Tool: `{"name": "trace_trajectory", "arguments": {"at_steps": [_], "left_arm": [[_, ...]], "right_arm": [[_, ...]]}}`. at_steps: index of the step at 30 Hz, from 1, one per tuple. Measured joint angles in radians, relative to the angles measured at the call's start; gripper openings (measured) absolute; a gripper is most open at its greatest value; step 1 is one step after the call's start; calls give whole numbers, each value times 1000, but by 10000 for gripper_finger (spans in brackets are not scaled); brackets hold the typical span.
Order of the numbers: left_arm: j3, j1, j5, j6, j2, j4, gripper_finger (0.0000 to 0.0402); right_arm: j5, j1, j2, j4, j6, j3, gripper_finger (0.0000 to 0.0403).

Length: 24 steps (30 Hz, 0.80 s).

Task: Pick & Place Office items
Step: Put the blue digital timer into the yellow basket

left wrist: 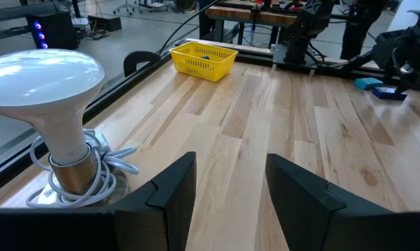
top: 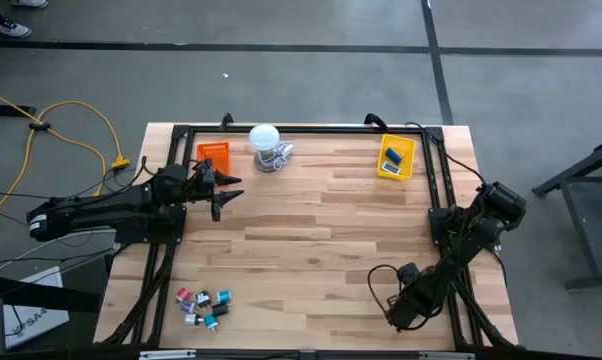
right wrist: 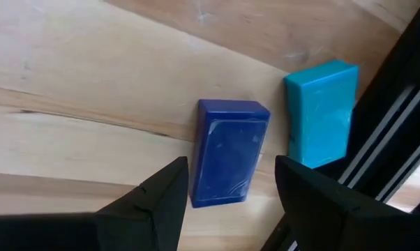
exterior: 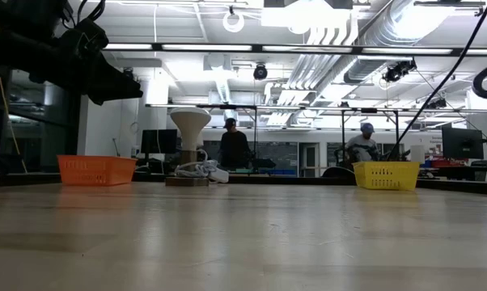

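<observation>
A dark blue block (right wrist: pixel 227 153) and a teal block (right wrist: pixel 321 115) lie flat on the wood, side by side, by the black frame rail. My right gripper (right wrist: pixel 231 188) is open above the blue block, one finger on either side of its near end, touching nothing. In the high view this gripper (top: pixel 396 315) is at the table's near right and hides both blocks. A cluster of small red, black, teal and white bits (top: pixel 203 305) lies near the near left edge. My left gripper (top: pixel 231 190) is open in the air beside the orange tray (top: pixel 213 153).
The yellow tray (top: pixel 396 157) stands at the far right with blue pieces in it. A white round-topped object (top: pixel 266 145) with a coiled cord stands at the far middle, close to the left gripper (left wrist: pixel 231 181). Black frame rails run along the table's sides. People stand in the room beyond.
</observation>
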Motion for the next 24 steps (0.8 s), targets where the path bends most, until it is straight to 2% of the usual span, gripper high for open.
{"name": "trace_trajectory", "arguments": {"at_steps": [9, 24], "left_arm": [[0, 0, 0, 0, 0, 0, 167], [0, 0, 0, 0, 0, 0, 167]], "right_arm": [[6, 31, 0, 82, 58, -38, 203], [66, 66, 1, 123, 148, -40, 203]]}}
